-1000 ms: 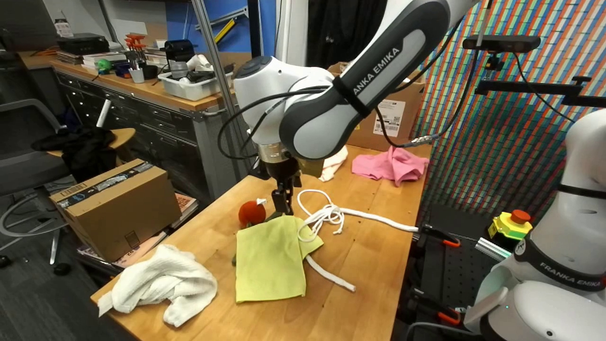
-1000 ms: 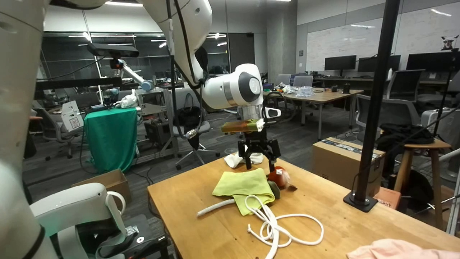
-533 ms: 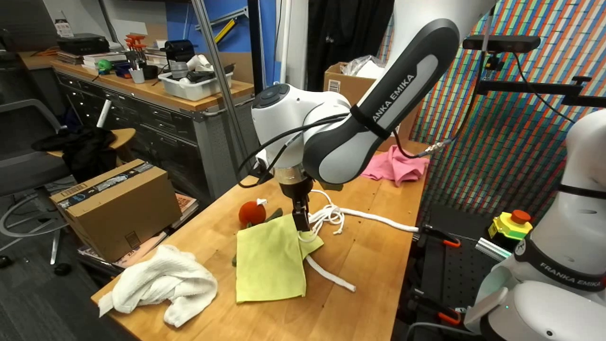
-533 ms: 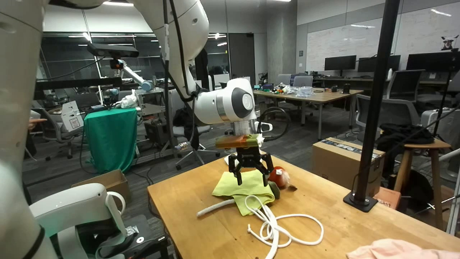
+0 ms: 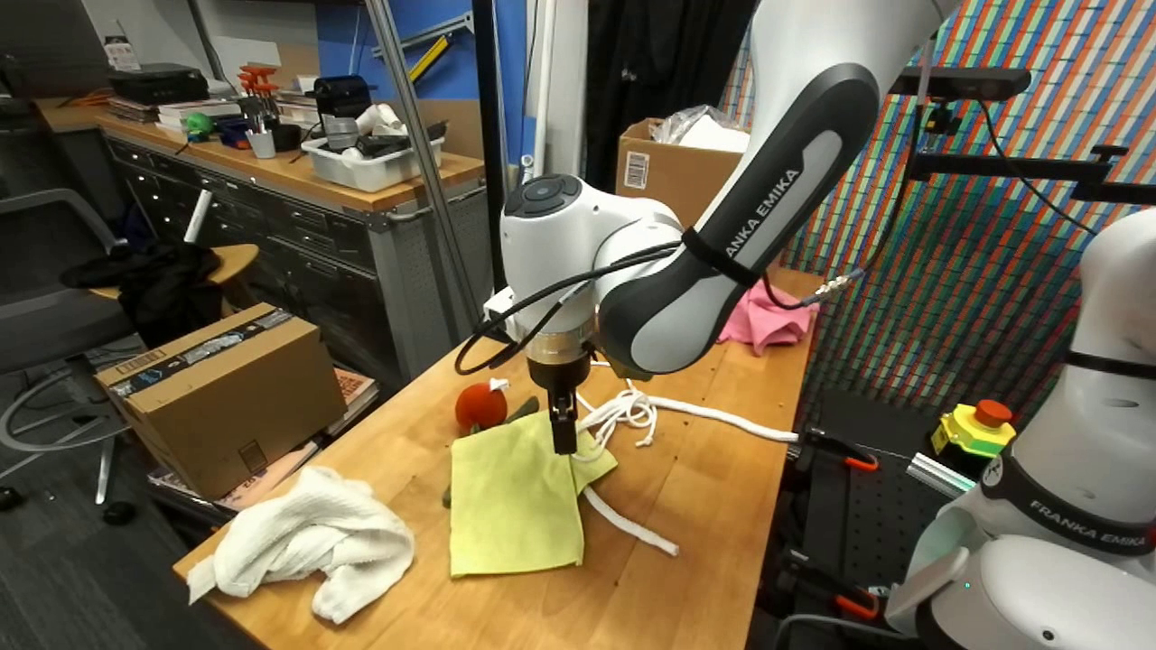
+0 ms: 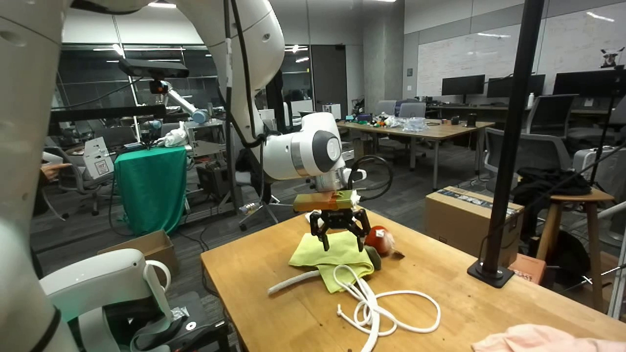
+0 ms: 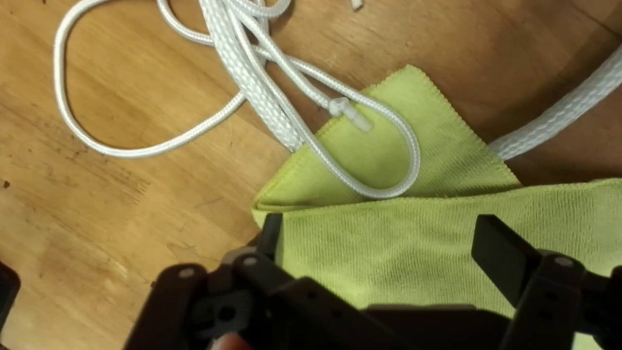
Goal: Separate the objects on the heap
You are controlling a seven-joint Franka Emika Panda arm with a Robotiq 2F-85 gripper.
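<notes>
White towel (image 5: 289, 533) is bunched up on the left of the tabletop (image 5: 650, 605) in an exterior view, then a red-and-green soft toy (image 5: 481, 406) just beside the yellow-green cloth (image 5: 515, 515). The hand (image 5: 564, 450) hangs over that cloth, spread wide, holding nothing. White cord (image 5: 722, 415) loops onto the cloth's corner, and further right there's pink cloth (image 5: 763, 320).
</notes>
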